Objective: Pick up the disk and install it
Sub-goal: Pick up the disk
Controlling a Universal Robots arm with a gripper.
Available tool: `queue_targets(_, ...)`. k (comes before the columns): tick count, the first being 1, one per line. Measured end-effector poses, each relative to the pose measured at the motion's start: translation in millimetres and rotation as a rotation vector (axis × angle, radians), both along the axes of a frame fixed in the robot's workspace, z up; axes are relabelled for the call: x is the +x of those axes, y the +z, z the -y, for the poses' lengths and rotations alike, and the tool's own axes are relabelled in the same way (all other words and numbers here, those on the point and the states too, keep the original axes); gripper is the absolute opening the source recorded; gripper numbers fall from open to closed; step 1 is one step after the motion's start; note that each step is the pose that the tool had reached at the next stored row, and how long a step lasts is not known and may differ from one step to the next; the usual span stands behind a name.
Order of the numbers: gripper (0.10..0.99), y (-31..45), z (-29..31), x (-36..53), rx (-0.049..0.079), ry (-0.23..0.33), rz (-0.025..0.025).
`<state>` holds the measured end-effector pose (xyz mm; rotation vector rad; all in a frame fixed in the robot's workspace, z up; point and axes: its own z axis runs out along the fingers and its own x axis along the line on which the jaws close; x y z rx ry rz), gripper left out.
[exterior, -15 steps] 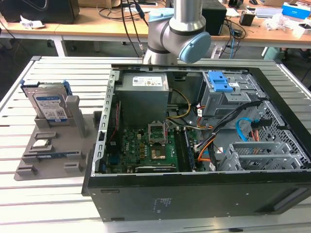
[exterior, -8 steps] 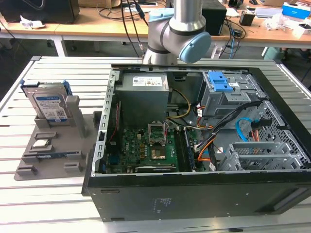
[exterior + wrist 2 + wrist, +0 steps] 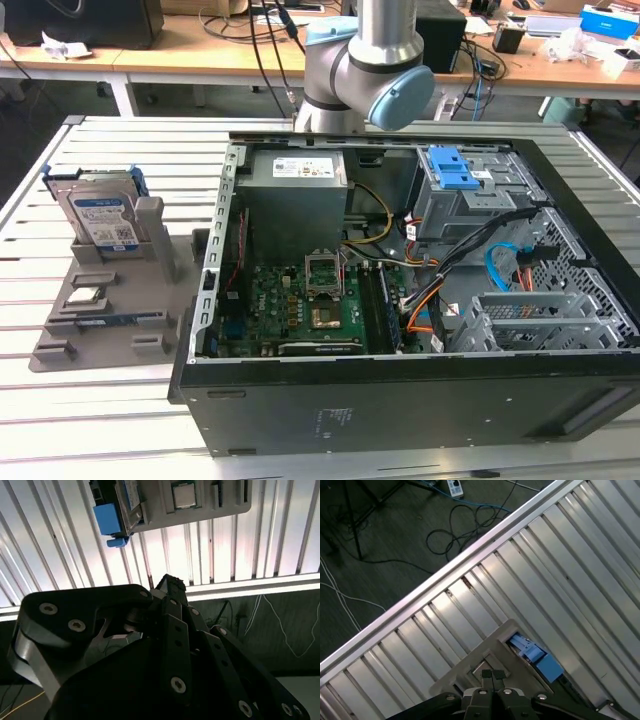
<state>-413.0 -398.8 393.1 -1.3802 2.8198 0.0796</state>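
The disk (image 3: 100, 212), a silver drive with a white-and-blue label and blue side rails, stands tilted in a grey holder (image 3: 150, 235) on the exterior view's left, outside the computer case. In the second wrist view its blue rail end (image 3: 107, 518) shows beyond my gripper (image 3: 167, 580). In the first wrist view my gripper (image 3: 492, 676) hangs above the holder's corner, fingertips together with nothing between them, and the disk's blue rail (image 3: 540, 660) lies just beside it. The gripper is apart from the disk.
An open computer case (image 3: 300, 400) sits on the slatted metal table (image 3: 120, 420), with a motherboard (image 3: 290, 300), cables and a drive cage with a blue latch (image 3: 450, 168). A small square silver chip (image 3: 87, 295) lies on the grey tray. The table edge (image 3: 445, 572) and the floor with cables are close.
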Motion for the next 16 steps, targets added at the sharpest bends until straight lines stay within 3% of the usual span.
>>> queue_targets(16, 0.106, 0.0, 0.0, 0.0, 0.0, 0.169, 0.0001)
